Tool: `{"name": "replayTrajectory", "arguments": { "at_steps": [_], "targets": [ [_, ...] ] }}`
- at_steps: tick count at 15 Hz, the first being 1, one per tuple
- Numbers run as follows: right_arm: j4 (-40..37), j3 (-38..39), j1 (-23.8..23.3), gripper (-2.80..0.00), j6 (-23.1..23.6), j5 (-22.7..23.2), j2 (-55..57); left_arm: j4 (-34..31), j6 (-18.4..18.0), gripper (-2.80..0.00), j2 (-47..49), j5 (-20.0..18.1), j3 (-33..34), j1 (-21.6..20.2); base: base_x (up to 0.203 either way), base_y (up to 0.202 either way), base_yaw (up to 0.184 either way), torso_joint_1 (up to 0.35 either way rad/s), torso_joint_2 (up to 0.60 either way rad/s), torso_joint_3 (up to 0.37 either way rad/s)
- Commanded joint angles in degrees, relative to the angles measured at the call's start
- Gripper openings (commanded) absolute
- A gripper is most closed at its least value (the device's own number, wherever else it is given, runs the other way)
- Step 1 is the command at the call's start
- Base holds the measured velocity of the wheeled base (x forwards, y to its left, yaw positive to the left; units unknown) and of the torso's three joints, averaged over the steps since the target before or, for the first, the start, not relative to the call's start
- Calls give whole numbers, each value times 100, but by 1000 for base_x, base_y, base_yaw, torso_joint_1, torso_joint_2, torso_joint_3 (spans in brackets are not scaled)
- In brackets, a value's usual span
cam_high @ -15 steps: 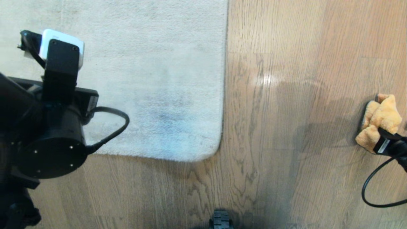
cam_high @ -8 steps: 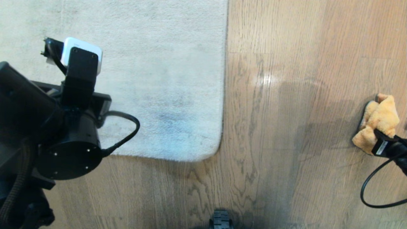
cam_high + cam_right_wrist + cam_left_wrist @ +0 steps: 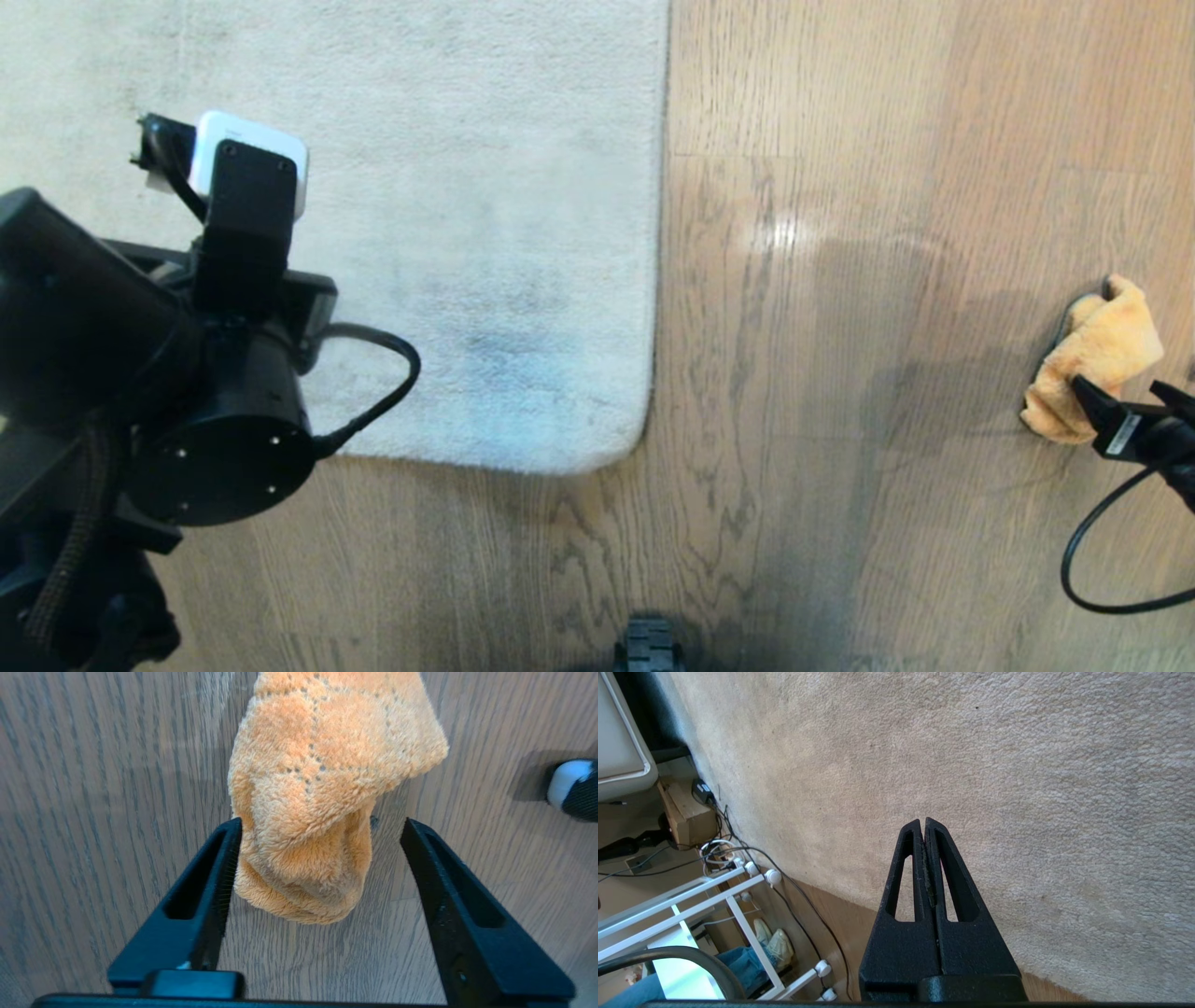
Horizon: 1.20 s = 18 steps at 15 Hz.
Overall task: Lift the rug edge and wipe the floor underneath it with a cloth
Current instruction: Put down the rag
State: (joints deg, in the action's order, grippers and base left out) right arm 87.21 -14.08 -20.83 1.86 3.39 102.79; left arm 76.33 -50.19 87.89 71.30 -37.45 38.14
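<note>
1. Right gripper point(image 3: 322, 826) at right edge of head view: jaws wide, straddling the cloth point(image 3: 322, 788), one finger against it, the other clear.
2. Cloth point(image 3: 1092, 359) lies bunched on the floor point(image 3: 840, 467), right side of frame, well apart from the rug.
3. Left gripper point(image 3: 923, 823): jaws pressed together, empty, hovering over rug pile; left arm fills left of head view.
4. Rug edge point(image 3: 644, 411) lies flat, rounded corner at lower centre.

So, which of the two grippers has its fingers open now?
The right gripper: its jaws stand apart on either side of the orange cloth on the floor. The left gripper, above the rug, has its fingers pressed together.
</note>
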Motion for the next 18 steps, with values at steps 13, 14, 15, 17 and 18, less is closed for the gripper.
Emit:
{"name": "replayTrajectory", "arguments": {
  "at_steps": [13, 14, 15, 17, 18],
  "targets": [
    [275, 1406, 1, -280, 7, 124, -1858, 128, -26, -280, -165, 68, 80, -9, 0, 0, 0, 0, 0, 0],
    [275, 1407, 2, -280, 4, 204, -2012, 128, -26, -280, -209, 75, 112, -15, 0, 0, 0, 0, 0, 0],
    [275, 1408, 6, -280, 65, 288, -2148, 128, -26, -280, -234, 77, 164, -35, 0, 0, 0, 0, 0, 0],
    [273, 1408, 13, -280, 256, 483, -2423, 128, -28, -280, -341, 77, 294, -60, 0, 0, 0, 0, 0, 0],
    [176, 1408, 16, -280, 299, 649, -2620, 128, -28, -280, -406, 77, 401, -73, 0, 0, 0, 0, 0, 0]
  ]
}}
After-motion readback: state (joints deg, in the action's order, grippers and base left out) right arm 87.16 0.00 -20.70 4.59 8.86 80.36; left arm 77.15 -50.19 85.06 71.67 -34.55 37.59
